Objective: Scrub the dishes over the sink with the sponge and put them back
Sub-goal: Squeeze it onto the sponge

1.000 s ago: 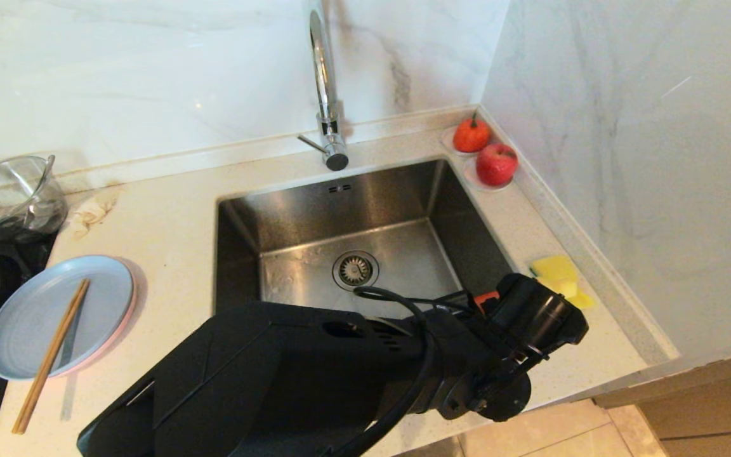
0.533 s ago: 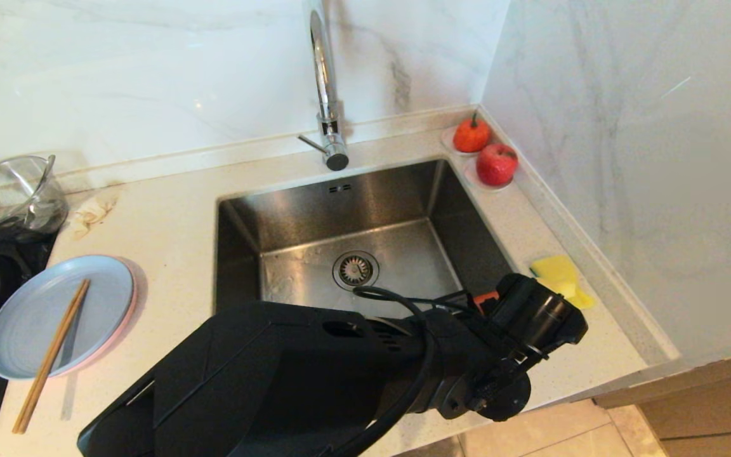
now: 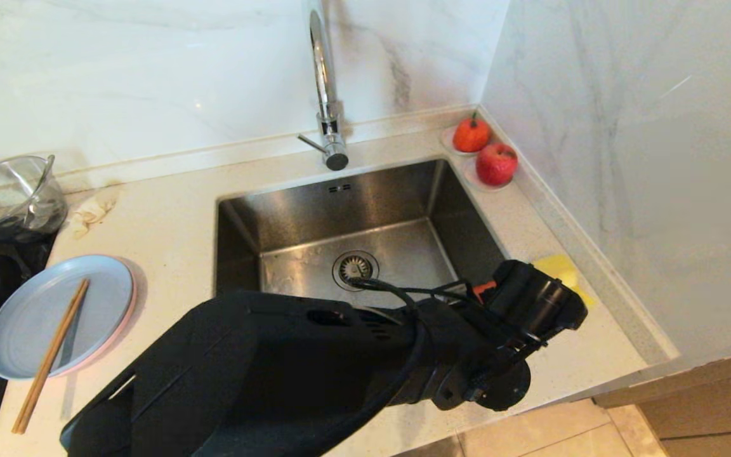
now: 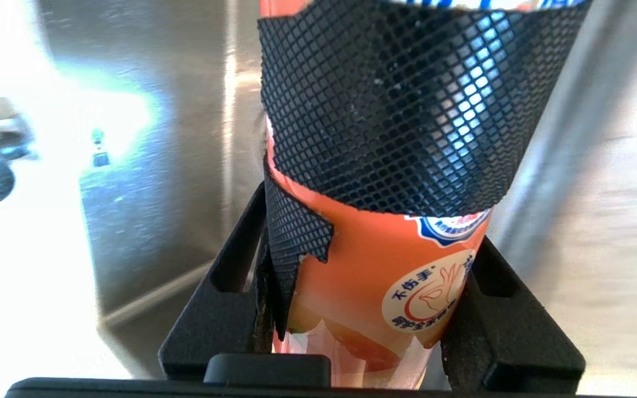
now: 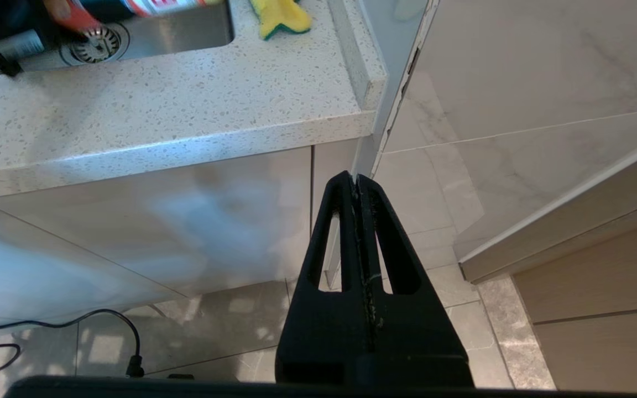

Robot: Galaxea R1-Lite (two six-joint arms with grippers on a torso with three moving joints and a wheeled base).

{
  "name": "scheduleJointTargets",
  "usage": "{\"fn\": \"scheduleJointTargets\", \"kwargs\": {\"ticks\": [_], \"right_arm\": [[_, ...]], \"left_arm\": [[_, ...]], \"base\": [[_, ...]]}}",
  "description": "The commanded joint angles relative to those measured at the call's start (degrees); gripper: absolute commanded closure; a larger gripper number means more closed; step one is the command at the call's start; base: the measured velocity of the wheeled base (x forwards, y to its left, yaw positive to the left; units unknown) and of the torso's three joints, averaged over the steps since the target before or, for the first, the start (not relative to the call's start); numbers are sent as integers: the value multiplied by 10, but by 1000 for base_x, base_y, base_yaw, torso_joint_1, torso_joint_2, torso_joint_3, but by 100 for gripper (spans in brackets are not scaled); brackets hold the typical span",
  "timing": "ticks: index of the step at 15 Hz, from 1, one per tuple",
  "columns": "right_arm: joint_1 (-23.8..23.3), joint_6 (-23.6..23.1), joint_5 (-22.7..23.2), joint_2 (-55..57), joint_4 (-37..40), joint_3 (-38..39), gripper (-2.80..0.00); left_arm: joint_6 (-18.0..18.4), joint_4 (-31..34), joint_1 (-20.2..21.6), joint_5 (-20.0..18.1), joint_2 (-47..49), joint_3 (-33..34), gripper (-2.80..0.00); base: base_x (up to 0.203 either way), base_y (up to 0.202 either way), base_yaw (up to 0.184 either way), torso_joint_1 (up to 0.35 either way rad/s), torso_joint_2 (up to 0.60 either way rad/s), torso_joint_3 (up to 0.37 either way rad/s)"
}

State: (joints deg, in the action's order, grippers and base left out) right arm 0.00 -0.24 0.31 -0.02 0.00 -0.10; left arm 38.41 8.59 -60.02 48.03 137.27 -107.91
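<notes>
While over sink [image 3: 365, 222], left gripper [image 4: 374, 309] clamps orange bottle [image 4: 401, 276], long axis along jaws.

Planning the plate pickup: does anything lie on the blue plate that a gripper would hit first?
Yes. Chopsticks lie across the blue plate, one end out over its near rim. The left gripper is already shut on an orange bottle over the sink.
</notes>
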Motion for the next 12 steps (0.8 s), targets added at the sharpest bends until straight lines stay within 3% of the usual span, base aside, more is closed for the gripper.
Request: {"fn": "scheduleJointTargets", "kwargs": {"ticks": [1, 3, 6, 12], "right_arm": [[0, 0, 0, 0, 0, 0, 0], [0, 0, 0, 0, 0, 0, 0], [0, -1, 0, 0, 0, 0, 0], [0, -1, 0, 0, 0, 0, 0]], "left_arm": [[14, -1, 3, 4, -21, 0, 0], [17, -5, 8, 6, -22, -4, 0], [76, -47, 16, 8, -26, -5, 0], [124, -70, 17, 5, -19, -5, 0]], "base": [[0, 0, 0, 0, 0, 0], [0, 0, 0, 0, 0, 0], [0, 0, 0, 0, 0, 0], [0, 0, 0, 0, 0, 0]]}}
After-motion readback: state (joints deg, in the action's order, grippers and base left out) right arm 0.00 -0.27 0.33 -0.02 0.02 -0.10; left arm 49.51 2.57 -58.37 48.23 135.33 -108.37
